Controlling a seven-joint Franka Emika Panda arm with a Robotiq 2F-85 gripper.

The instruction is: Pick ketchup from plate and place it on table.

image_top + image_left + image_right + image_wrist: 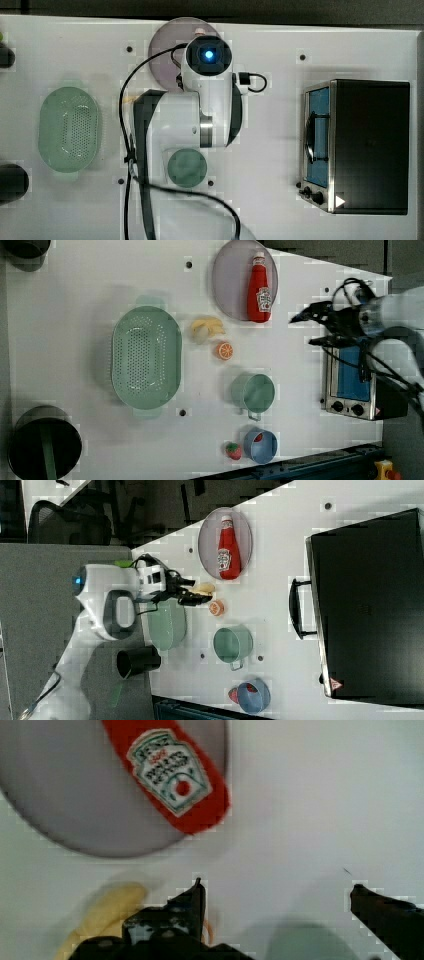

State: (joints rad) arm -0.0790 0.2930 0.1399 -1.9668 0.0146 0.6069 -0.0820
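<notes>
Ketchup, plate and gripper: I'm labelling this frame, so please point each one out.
ketchup [259, 292], left view, on the red body above the label.
plate [231, 282], left view, on bare surface beside the bottle.
gripper [275, 897], wrist view, midway between the open fingertips.

White arm reaches out above the counter [75, 365], wrist bent so the claw [306, 329] points toward the left view's left. Claw empty, black fingers [192, 902] spread wide apart, hanging clear of the counter. In the top view the arm runs from near edge toward far edge.
</notes>
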